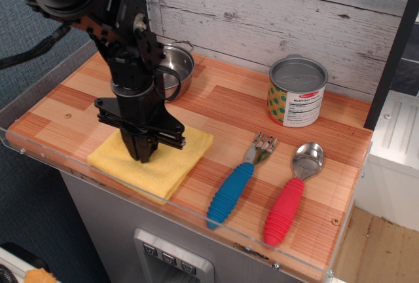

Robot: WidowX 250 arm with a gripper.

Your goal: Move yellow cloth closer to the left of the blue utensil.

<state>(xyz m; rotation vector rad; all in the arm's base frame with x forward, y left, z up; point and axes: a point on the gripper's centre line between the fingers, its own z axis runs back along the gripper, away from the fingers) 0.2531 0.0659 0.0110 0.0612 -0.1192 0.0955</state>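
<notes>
The yellow cloth [171,164] lies flat on the wooden counter near its front edge, a short way left of the blue utensil [233,188], a fork with a ribbed blue handle and metal tines pointing to the back. My gripper [144,154] points straight down onto the middle of the cloth with its fingers close together, pressed on or pinching the fabric. The cloth's right corner is a small gap from the fork's handle.
A steel pot [175,67] stands behind the arm, partly hidden. A tin can [296,91] stands at the back right. A red-handled spoon [291,194] lies right of the fork. A clear rim [98,176] runs along the counter's front edge.
</notes>
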